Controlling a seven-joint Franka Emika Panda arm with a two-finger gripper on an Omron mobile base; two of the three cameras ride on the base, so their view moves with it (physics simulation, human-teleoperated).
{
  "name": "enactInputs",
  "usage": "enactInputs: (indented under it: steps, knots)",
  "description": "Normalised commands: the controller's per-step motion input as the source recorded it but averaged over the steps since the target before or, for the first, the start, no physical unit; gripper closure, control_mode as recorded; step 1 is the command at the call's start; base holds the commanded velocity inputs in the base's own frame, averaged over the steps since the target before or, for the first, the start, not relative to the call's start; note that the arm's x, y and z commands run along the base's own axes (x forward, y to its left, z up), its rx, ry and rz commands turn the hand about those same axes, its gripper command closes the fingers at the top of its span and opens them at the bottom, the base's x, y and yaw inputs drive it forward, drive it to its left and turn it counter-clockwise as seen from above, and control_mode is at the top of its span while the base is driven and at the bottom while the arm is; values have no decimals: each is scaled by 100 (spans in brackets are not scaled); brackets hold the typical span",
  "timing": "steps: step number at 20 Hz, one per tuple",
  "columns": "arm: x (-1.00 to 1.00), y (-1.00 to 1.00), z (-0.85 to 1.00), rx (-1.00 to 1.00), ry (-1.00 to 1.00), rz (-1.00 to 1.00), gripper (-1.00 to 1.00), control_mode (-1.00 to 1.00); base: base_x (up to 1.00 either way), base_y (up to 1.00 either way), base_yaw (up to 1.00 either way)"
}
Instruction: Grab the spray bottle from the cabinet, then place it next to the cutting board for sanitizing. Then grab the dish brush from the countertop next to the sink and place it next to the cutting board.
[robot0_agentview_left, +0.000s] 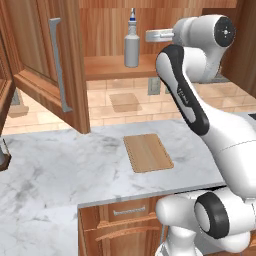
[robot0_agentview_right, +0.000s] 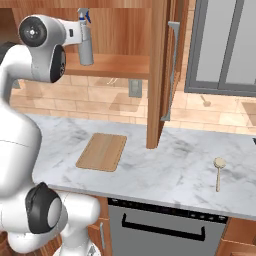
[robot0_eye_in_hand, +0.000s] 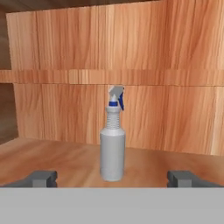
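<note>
Nearest the base, the countertop (robot0_agentview_left: 60, 170) carried the cutting board (robot0_agentview_left: 148, 152), lying flat and bare, directly below the open cabinet (robot0_agentview_left: 115, 67). Off to the right in the right base view, the dish brush (robot0_agentview_right: 219, 172) lay on the marble, well apart from the board, head away from the base.

Above the board, the arm reached up and into the cabinet. The gripper (robot0_eye_in_hand: 113, 178) was level with the shelf, jaws spread wide: both fingertips (robot0_eye_in_hand: 41, 178) stood far out to either side of the spray bottle (robot0_eye_in_hand: 112, 144), touching nothing. The bottle stood upright on the shelf, centred between the tips but farther in, nozzle turned toward the right of the hand view.

Step in hand, as judged: the approach for the first grasp. To do it well, the hand should advance straight along its present line, keeping the bottle centred, until the tips flank the grey body below the neck. It should then close on the cylinder rather than the narrow ribbed neck, keeping level so the base does not tip. The lift should clear the shelf edge before drawing back.

Hard to make out: the hand view cut off the finger bases. The sink lay past the frame edge.
</note>
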Motion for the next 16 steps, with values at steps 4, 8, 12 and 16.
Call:
enactInputs:
  steps: [4, 8, 12, 16]
  knots:
    - [40, 13, -21, -12, 0, 0, -100, -100, 0, 0, 0]
    - [38, 5, -21, -6, -2, 0, -100, -100, 0, 0, 0]
    - [46, 1, -15, -4, 0, 0, -100, -100, 0, 0, 0]
    - [54, 9, -9, -3, 0, 0, -100, -100, 0, 0, 0]
